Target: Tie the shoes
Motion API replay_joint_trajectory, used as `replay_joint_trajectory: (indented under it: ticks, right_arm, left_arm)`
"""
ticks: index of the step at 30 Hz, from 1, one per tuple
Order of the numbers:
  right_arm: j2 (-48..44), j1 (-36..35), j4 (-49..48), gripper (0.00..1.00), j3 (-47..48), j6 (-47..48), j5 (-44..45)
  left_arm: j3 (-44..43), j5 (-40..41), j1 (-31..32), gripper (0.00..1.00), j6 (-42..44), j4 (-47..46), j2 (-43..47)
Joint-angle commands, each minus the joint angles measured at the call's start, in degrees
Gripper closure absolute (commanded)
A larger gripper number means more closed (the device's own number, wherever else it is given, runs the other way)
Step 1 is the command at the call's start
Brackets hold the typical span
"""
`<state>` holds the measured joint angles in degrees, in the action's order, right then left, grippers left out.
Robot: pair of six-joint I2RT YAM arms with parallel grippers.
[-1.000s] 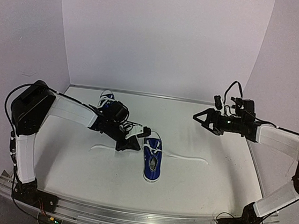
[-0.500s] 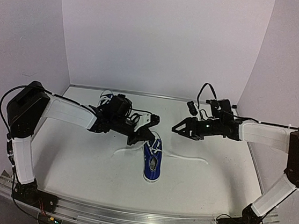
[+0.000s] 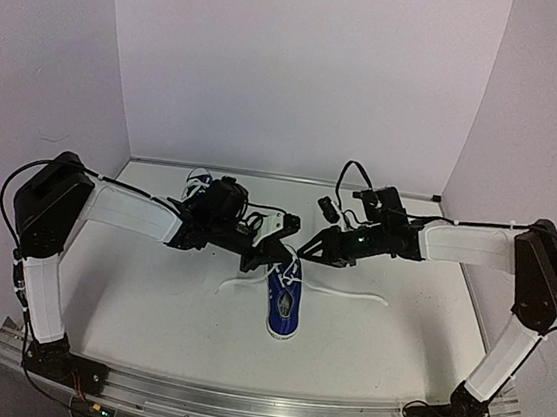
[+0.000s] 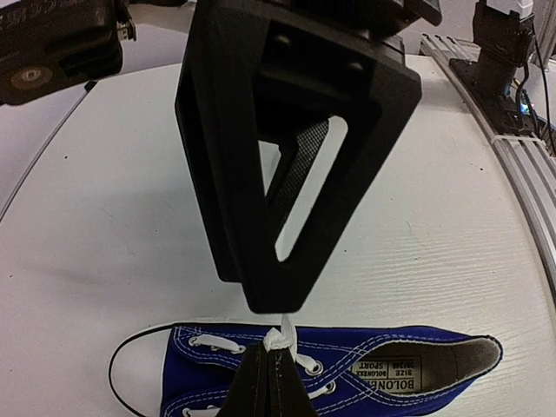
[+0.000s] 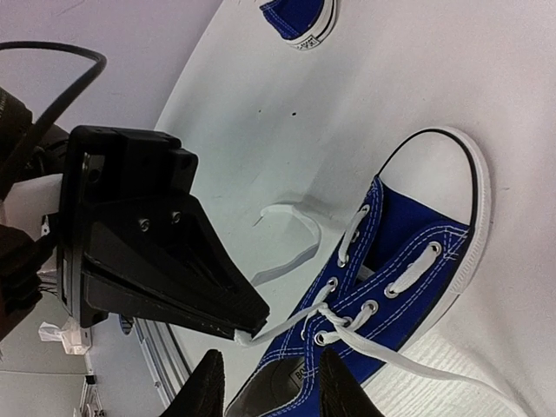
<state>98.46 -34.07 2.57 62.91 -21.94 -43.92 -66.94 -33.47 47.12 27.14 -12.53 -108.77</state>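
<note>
The table [image 3: 137, 303] carries everything. Two arms reach over it, one from 9 o'clock and one from 3 o'clock, and they meet above the middle.

There are two shoes. The near shoe [image 3: 284, 310] lies at the centre with its toe toward 12 o'clock. The second shoe [image 3: 198, 180] sits at about 10 o'clock from it, by the back wall and partly hidden by the left arm.

The near shoe has two lace ends. One lace end [image 4: 282, 334] is lifted, and the other lace end [image 3: 354, 297] lies flat toward 3 o'clock.

There are two grippers. The left gripper [image 4: 268, 369] is clamped on the lifted lace end, just above the eyelets. The right gripper [image 4: 271, 295] hangs just beside it, with its jaws partly apart and nothing seen between them.

The step seems to be handing over or crossing this strand. To do it well, the right jaws should take the short taut piece between the left fingertips and the shoe. They should not catch the left fingers, and the pull should stay gentle so the shoe does not lift.
</note>
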Motion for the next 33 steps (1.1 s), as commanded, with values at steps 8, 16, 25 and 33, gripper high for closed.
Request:
replay_joint_trajectory:
  ticks: [8,16,25,33]
  right_arm:
    - [4.29,-2.40,-1.99,0.75,3.39,-0.25,-2.27]
    - [5.20,-2.76,-2.00,1.00,3.92,0.05,-3.01]
    - [2.71,-2.77,-2.00,1.00,2.40,0.34,-1.26]
    - [2.25,-2.79,-2.02,1.00,2.22,0.51,-1.19]
  left_arm:
    - [-1.54,-0.36,0.70,1.00,1.72,-0.49,-0.67]
    - [-1.98,0.00,0.69,0.97,2.10,0.46,-0.99]
    - [-1.54,3.18,0.15,0.76,2.68,3.78,-1.23]
    - [-2.52,2.62,-0.09,0.88,3.45,5.64,-2.19]
